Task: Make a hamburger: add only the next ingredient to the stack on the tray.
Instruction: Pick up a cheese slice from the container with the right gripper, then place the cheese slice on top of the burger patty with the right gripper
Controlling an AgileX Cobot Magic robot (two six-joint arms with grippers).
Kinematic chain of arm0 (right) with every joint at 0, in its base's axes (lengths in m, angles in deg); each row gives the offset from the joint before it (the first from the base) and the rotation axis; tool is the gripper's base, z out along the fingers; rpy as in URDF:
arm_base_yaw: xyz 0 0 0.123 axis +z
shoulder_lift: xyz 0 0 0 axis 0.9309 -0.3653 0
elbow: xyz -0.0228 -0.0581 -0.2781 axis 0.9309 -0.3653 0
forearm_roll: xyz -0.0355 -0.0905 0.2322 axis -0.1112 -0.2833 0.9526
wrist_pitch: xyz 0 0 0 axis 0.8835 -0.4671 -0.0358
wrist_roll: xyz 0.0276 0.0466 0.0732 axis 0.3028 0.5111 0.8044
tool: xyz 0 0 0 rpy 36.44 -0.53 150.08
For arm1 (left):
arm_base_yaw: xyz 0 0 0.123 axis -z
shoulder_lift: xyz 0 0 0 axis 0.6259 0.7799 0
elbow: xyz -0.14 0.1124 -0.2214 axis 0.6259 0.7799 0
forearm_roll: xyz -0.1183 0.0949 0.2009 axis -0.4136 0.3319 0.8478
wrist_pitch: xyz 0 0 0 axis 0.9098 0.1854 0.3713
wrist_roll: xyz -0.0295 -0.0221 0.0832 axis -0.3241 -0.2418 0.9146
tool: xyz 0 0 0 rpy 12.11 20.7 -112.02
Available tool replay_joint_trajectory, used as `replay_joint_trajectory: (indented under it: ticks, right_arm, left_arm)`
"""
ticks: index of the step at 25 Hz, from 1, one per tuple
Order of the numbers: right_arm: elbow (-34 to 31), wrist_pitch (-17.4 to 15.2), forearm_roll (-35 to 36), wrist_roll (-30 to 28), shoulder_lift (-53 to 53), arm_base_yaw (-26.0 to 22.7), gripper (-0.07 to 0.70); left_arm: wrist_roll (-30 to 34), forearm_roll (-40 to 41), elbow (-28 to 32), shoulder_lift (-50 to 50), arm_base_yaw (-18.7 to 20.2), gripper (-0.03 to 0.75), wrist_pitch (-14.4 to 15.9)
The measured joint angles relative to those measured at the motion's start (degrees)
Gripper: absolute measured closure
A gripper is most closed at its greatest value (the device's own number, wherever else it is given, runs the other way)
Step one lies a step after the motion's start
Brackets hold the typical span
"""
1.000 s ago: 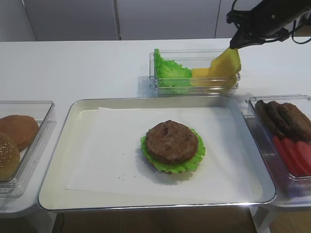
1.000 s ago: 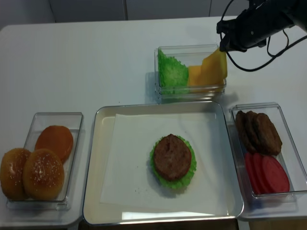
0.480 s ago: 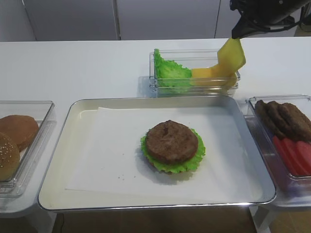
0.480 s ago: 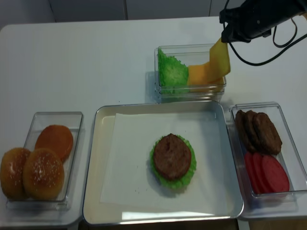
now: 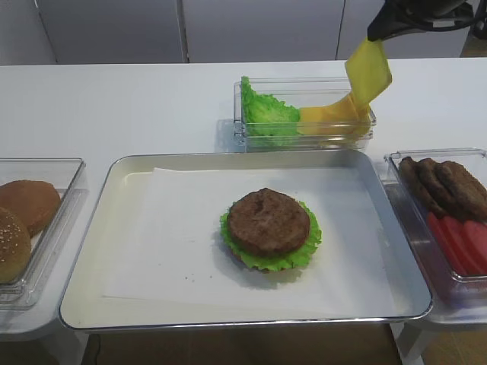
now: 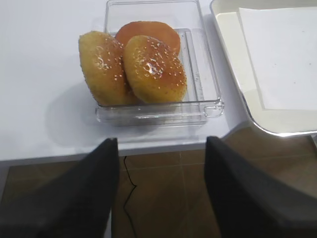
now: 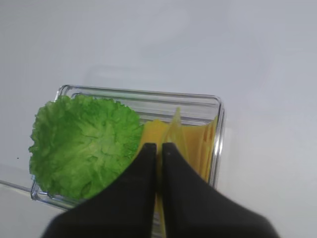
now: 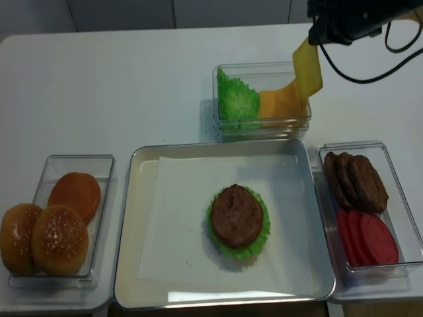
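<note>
White tabletop surrounds the scene as the right gripper (image 8: 316, 38), jaws pinched on a yellow cheese slice (image 8: 308, 68), holds it above the clear bin (image 8: 263, 127), lower edge trailing inside. Bare liner rings the stack (image 8: 237, 220) on the tray (image 8: 125, 264). Left gripper (image 6: 161, 191) hangs wide apart before the buns (image 6: 133, 67).

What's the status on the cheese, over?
Right gripper shut on cheese, lifted above its bin. Left gripper open, idle by buns. Stack on tray unobstructed.
</note>
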Motion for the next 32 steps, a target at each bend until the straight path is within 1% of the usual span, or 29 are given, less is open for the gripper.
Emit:
replay_joint_trajectory:
  ticks: [13, 16, 27, 32]
  right_arm:
    - [0.0, -4.26, -0.2, 0.1, 4.32, 0.0, 0.592]
    - [-0.65, -4.61, -0.2, 0.1, 6.41, 0.0, 0.592]
    - [-10.38, -5.19, 0.04, -0.23, 16.11, 0.0, 0.592]
    - [-16.36, -5.88, 2.85, -1.9, 21.57, 0.0, 0.592]
  left_arm:
    - [0.0, 0.0, 0.0, 0.0, 0.0, 0.307, 0.0]
    - [0.0, 0.0, 0.0, 0.0, 0.0, 0.307, 0.0]
    - [0.0, 0.0, 0.0, 0.0, 0.0, 0.306, 0.0]
    - [0.0, 0.0, 0.0, 0.0, 0.0, 0.307, 0.0]
